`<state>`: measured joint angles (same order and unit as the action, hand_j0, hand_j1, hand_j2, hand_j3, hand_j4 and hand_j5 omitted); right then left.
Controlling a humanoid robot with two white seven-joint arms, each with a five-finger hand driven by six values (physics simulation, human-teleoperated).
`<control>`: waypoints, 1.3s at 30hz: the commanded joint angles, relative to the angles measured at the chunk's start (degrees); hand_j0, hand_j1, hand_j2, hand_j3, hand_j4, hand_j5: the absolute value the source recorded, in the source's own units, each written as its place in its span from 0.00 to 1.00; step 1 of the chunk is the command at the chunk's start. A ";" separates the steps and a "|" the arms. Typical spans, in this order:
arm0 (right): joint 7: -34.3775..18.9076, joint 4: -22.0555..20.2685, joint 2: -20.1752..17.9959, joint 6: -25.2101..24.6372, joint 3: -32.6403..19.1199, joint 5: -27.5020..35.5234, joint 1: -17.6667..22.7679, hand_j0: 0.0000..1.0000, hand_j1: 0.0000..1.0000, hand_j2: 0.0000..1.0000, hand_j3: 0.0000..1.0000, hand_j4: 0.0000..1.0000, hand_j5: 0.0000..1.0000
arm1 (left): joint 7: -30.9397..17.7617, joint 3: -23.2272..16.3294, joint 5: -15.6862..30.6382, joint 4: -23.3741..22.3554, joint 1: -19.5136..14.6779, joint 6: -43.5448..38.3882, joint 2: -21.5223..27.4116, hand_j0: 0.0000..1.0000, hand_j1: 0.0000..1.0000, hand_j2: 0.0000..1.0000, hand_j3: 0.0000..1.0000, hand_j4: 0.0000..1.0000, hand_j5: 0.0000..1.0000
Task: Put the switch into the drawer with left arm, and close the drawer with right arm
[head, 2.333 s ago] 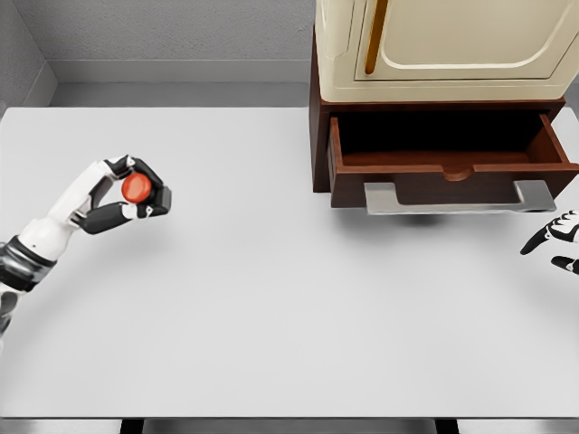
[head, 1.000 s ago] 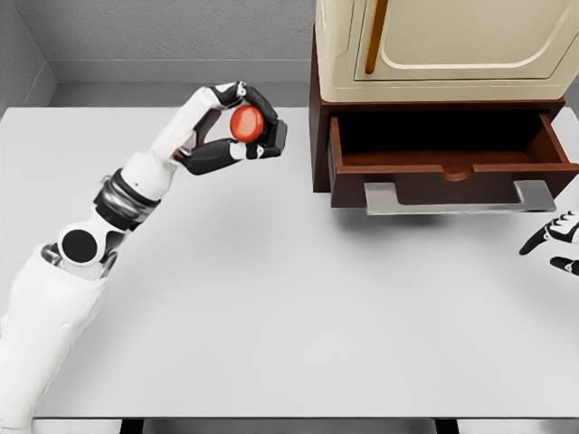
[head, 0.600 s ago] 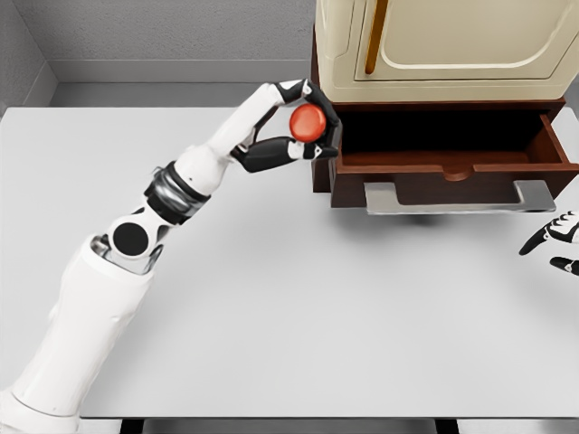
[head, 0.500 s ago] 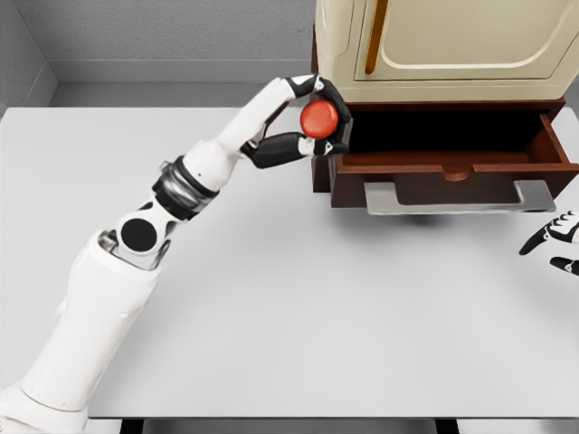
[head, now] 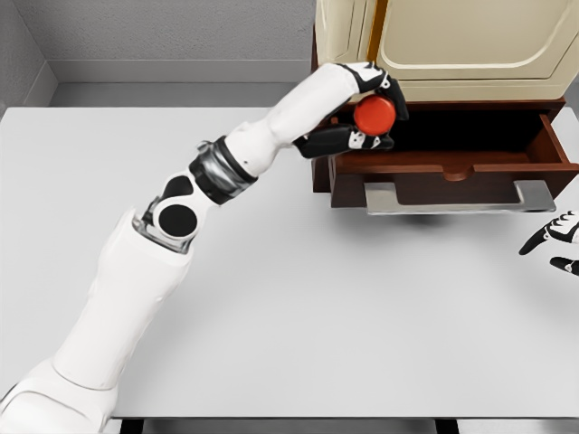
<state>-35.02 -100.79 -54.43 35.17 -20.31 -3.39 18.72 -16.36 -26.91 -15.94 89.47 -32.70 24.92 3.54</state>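
The left robot hand (head: pixel 369 113) grips the red switch (head: pixel 374 116) between thumb and fingers, held above the left end of the open drawer (head: pixel 450 159). The drawer projects from a dark wooden cabinet (head: pixel 319 136) standing on the white surface (head: pixel 298 298). The right robot hand (head: pixel 556 239) shows at the right edge, fingers loosely spread, grasping nothing.

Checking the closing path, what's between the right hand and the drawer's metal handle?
Nothing: in the head view only bare table separates the right hand from the handle.
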 commanded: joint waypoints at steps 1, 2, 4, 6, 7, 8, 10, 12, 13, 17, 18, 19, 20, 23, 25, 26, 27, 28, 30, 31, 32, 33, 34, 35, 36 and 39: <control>0.02 -0.02 -0.06 -0.17 0.01 0.40 0.00 0.58 0.58 0.58 0.58 0.58 0.58 | 0.10 -0.60 -1.55 0.00 -0.09 -0.05 -0.02 0.32 0.32 0.32 0.32 0.32 0.32; 0.02 -0.02 -0.06 -0.17 0.01 0.40 0.00 0.58 0.58 0.58 0.58 0.58 0.58 | 0.10 -0.69 -2.34 0.00 -0.61 -0.04 0.06 0.32 0.32 0.32 0.32 0.32 0.32; 0.02 -0.02 -0.06 -0.17 0.01 0.40 0.00 0.58 0.58 0.58 0.58 0.58 0.58 | 0.10 -0.77 -4.27 -0.44 -0.97 0.04 -0.02 0.32 0.32 0.32 0.32 0.32 0.32; 0.02 -0.02 -0.06 -0.17 0.01 0.40 0.00 0.58 0.58 0.58 0.58 0.58 0.58 | 0.10 -1.83 -4.72 -0.97 -2.29 0.39 0.15 0.32 0.32 0.32 0.32 0.32 0.32; 0.02 -0.02 -0.06 -0.17 0.01 0.40 0.00 0.58 0.58 0.58 0.58 0.58 0.58 | 0.10 -1.83 -5.15 -1.05 -2.81 0.39 0.15 0.32 0.32 0.32 0.32 0.32 0.32; 0.02 -0.02 -0.06 -0.17 0.01 0.40 0.00 0.58 0.58 0.58 0.58 0.58 0.58 | 0.10 -1.83 -6.12 -1.32 -2.99 0.48 0.15 0.32 0.32 0.32 0.32 0.32 0.32; 0.02 -0.02 -0.06 -0.17 0.01 0.40 0.00 0.58 0.58 0.58 0.58 0.58 0.58 | 0.10 -2.36 -7.26 -1.49 -3.87 0.57 0.24 0.32 0.32 0.32 0.32 0.32 0.32; 0.02 -0.02 -0.06 -0.17 0.01 0.40 0.00 0.58 0.58 0.58 0.58 0.58 0.58 | 0.10 -3.06 -8.49 -3.25 -5.01 0.57 0.15 0.32 0.32 0.32 0.32 0.32 0.32; 0.02 -0.02 -0.06 -0.17 0.01 0.40 0.00 0.58 0.58 0.58 0.58 0.58 0.58 | 0.19 -3.24 -8.93 -3.95 -5.36 0.57 0.15 0.32 0.32 0.32 0.32 0.32 0.32; 0.02 -0.02 -0.06 -0.17 0.01 0.40 0.00 0.58 0.58 0.58 0.58 0.58 0.58 | 0.19 -3.94 -10.16 -4.83 -6.15 0.57 0.06 0.32 0.32 0.32 0.32 0.32 0.32; 0.02 -0.02 -0.06 -0.17 0.01 0.40 0.00 0.58 0.58 0.58 0.58 0.58 0.58 | 0.19 -4.03 -10.52 -4.83 -6.42 0.57 -0.02 0.32 0.32 0.32 0.32 0.32 0.32; 0.02 -0.02 -0.06 -0.17 0.01 0.40 0.00 0.58 0.58 0.58 0.58 0.58 0.58 | 0.19 -4.29 -10.60 -4.92 -6.59 0.57 -0.02 0.32 0.32 0.32 0.32 0.32 0.32; 0.02 -0.02 -0.06 -0.17 0.01 0.40 0.00 0.58 0.58 0.58 0.58 0.58 0.58 | 0.19 -4.29 -11.04 -5.19 -6.77 0.57 -0.02 0.32 0.32 0.32 0.32 0.32 0.32; 0.02 -0.02 -0.06 -0.17 0.01 0.40 0.00 0.58 0.58 0.58 0.58 0.58 0.58 | 0.10 -4.29 -11.57 -6.15 -7.38 0.57 -0.02 0.32 0.32 0.32 0.32 0.32 0.32; 0.02 -0.02 -0.06 -0.17 0.01 0.40 0.00 0.59 0.59 0.59 0.59 0.59 0.59 | 0.19 -4.29 -12.10 -7.12 -8.26 0.57 -0.02 0.32 0.32 0.32 0.32 0.32 0.32; 0.02 -0.02 -0.06 -0.17 0.01 0.40 0.00 0.59 0.59 0.59 0.59 0.59 0.59 | 0.19 -4.29 -12.62 -7.12 -8.26 0.57 -0.02 0.32 0.32 0.32 0.32 0.32 0.32; 0.02 -0.02 -0.06 -0.17 0.01 0.40 0.00 0.59 0.59 0.59 0.59 0.59 0.59 | 0.19 -4.29 -13.15 -7.12 -8.35 0.66 -0.02 0.32 0.32 0.32 0.32 0.32 0.32; 0.02 -0.02 -0.06 -0.17 0.01 0.40 0.00 0.59 0.59 0.59 0.59 0.59 0.59 | 0.19 -4.38 -13.59 -7.12 -8.52 0.66 -0.02 0.32 0.32 0.32 0.32 0.32 0.32; 0.02 -0.02 -0.06 -0.17 0.01 0.40 0.00 0.59 0.59 0.59 0.59 0.59 0.59 | 0.19 -4.29 -14.03 -7.12 -8.96 0.66 -0.02 0.32 0.32 0.32 0.32 0.32 0.32; 0.02 -0.02 -0.06 -0.17 0.01 0.40 0.00 0.59 0.59 0.59 0.59 0.59 0.59 | 0.19 -4.38 -14.12 -7.21 -9.05 0.66 -0.02 0.32 0.32 0.32 0.32 0.32 0.32; 0.02 -0.02 -0.06 -0.17 0.01 0.40 0.00 0.59 0.59 0.59 0.59 0.59 0.59 | 0.19 -4.38 -14.12 -7.21 -9.14 0.66 0.06 0.32 0.32 0.32 0.32 0.32 0.32; 0.02 -0.02 -0.06 -0.17 0.09 0.40 0.00 0.59 0.59 0.59 0.59 0.59 0.59 | 0.10 -4.38 -14.21 -7.82 -9.67 0.75 -0.02 0.32 0.32 0.32 0.32 0.32 0.32; 0.02 -0.02 -0.06 -0.17 0.09 0.40 0.09 0.59 0.59 0.59 0.59 0.59 0.59 | 0.19 -4.38 -14.30 -8.96 -9.93 1.53 -0.02 0.32 0.32 0.32 0.32 0.32 0.32; 0.02 -0.02 -0.06 -0.17 0.09 0.40 0.00 0.59 0.59 0.59 0.59 0.59 0.59 | 0.10 -4.38 -14.21 -9.84 -10.46 1.89 -0.02 0.32 0.32 0.32 0.32 0.32 0.32; 0.02 -0.02 -0.06 -0.17 0.01 0.40 0.00 0.59 0.59 0.59 0.59 0.59 0.59 | 0.19 -4.46 -14.30 -10.46 -10.63 2.24 -0.11 0.32 0.32 0.32 0.32 0.32 0.32; 0.02 -0.02 -0.06 -0.17 0.01 0.40 0.00 0.59 0.59 0.59 0.59 0.59 0.59 | 0.19 -5.43 -14.30 -10.81 -11.69 2.24 -0.11 0.32 0.32 0.32 0.32 0.32 0.32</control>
<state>-35.02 -100.79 -54.43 35.17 -20.27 -3.39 18.72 -16.24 -31.91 -30.47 79.28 -44.38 26.99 3.44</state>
